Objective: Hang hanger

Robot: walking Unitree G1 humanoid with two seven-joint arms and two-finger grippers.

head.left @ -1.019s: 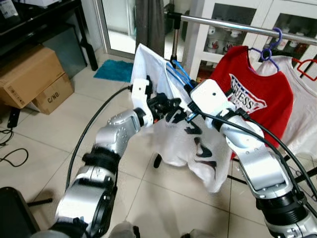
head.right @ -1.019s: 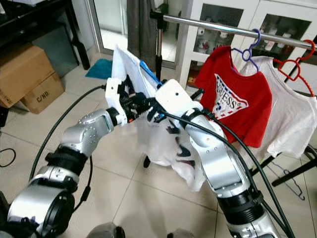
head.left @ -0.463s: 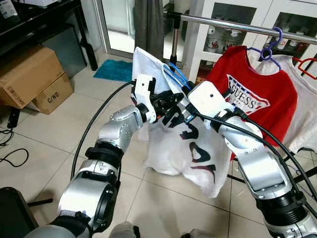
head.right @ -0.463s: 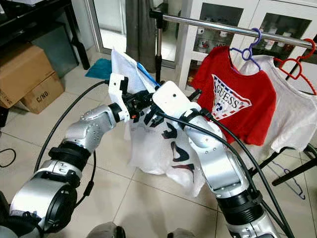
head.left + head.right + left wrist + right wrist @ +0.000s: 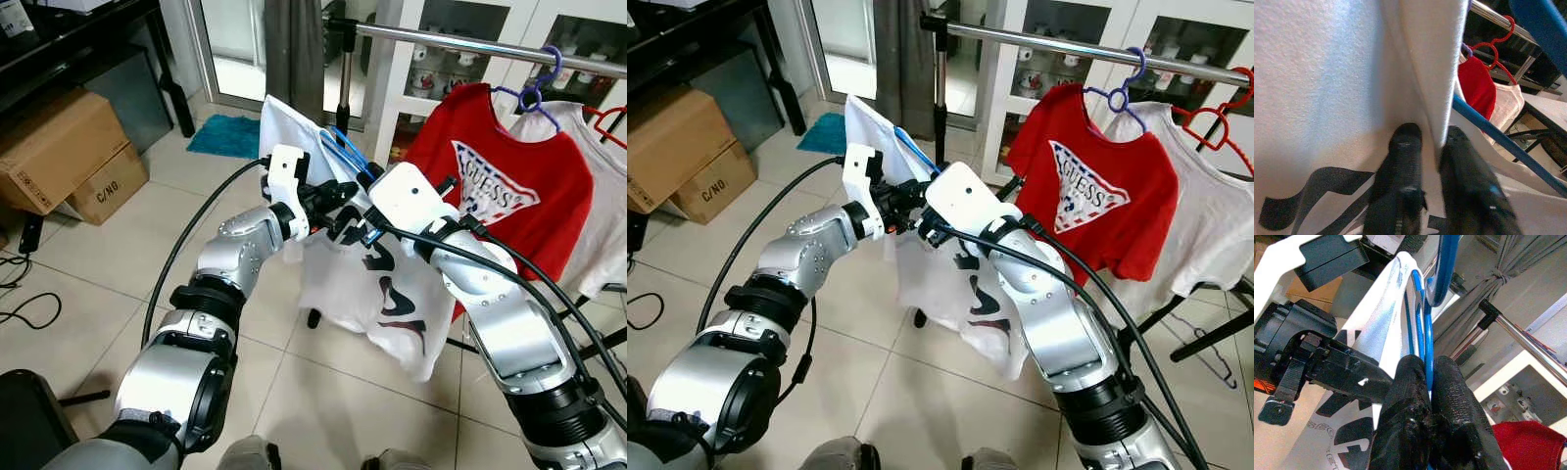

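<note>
Below rail (image 5: 460, 44), both arms raised, right claw (image 5: 1426, 377) pinching hanger (image 5: 1425, 340).

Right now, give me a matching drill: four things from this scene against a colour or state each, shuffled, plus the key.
Things
1. blue hanger
2. white shirt
3. red shirt
4. cardboard box

States
A. on the floor tiles by the black desk
B. hanging from the rail on a purple hanger
C. stem pinched by the right gripper
D. cloth edge pinched by the left gripper, off the rail

Pairs: 1-C, 2-D, 3-B, 4-A
</note>
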